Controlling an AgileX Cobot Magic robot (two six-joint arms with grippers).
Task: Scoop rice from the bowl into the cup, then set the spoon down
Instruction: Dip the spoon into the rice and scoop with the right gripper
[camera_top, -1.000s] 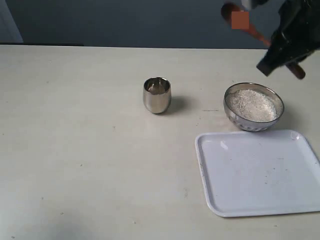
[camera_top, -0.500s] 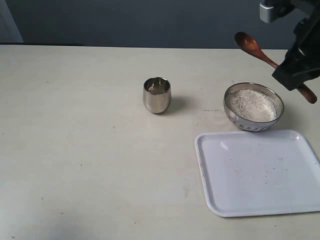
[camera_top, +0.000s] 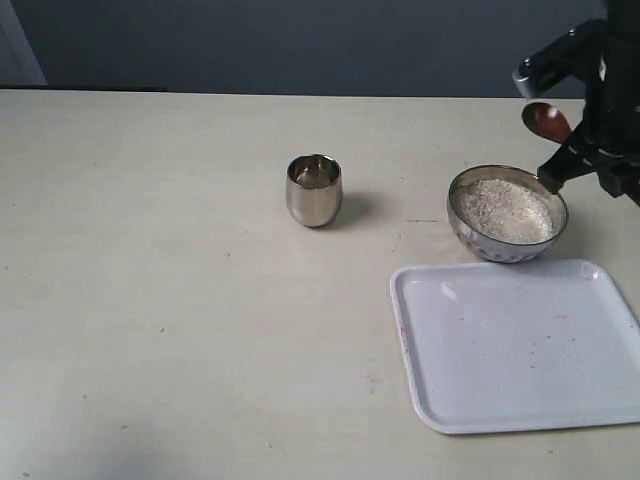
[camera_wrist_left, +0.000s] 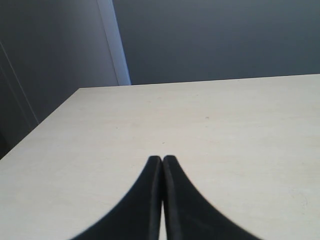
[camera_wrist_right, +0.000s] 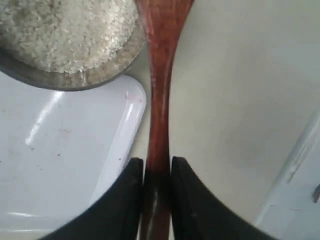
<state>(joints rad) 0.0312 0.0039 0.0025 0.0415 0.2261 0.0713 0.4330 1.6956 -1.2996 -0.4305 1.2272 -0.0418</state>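
The right gripper (camera_top: 572, 165) is clamped on the handle of the spoon (camera_top: 546, 120), with one finger on each side of the thin wooden shaft. In the right wrist view the handle runs straight out from between the fingers (camera_wrist_right: 131, 175), and the long axis of the spoon (camera_wrist_right: 160, 90) lies crosswise to the gripper (camera_wrist_right: 157, 170). The handle widens toward the scoop at the frame edge, where the scoop itself is cut off. In the exterior view the spoon is held in the air on a slant. The oval scoop is the higher end and points up and to the left; the handle descends to the right into the gripper. The scoop sits above the far right rim of the bowl (camera_top: 500, 248) and clear of the rice (camera_top: 505, 208) heaped inside it. The bowl stands on the table (camera_top: 150, 250), just beyond the far edge of the white tray (camera_top: 520, 350). The cup (camera_top: 314, 190) stands upright, well apart to the left of the bowl. The left gripper (camera_wrist_left: 162, 162) is closed with its fingers pressed together and holds nothing; it is over bare table.
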